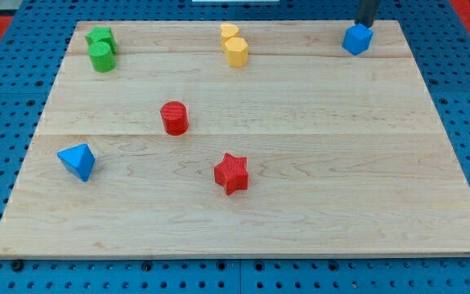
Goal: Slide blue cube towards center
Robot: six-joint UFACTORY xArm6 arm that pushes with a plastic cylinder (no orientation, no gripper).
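The blue cube (pixel 357 38) sits near the top right corner of the wooden board (pixel 300 196). My tip (pixel 365 24) is right behind it, at the cube's upper right edge, touching or nearly touching it. Only the rod's lower end shows at the view's top.
Two green blocks (pixel 100 47) stand at the top left. Two yellow blocks (pixel 234 44) stand at the top middle. A red cylinder (pixel 174 118) is left of centre, a red star (pixel 231 173) below centre, a blue pyramid-like block (pixel 78 161) at the left.
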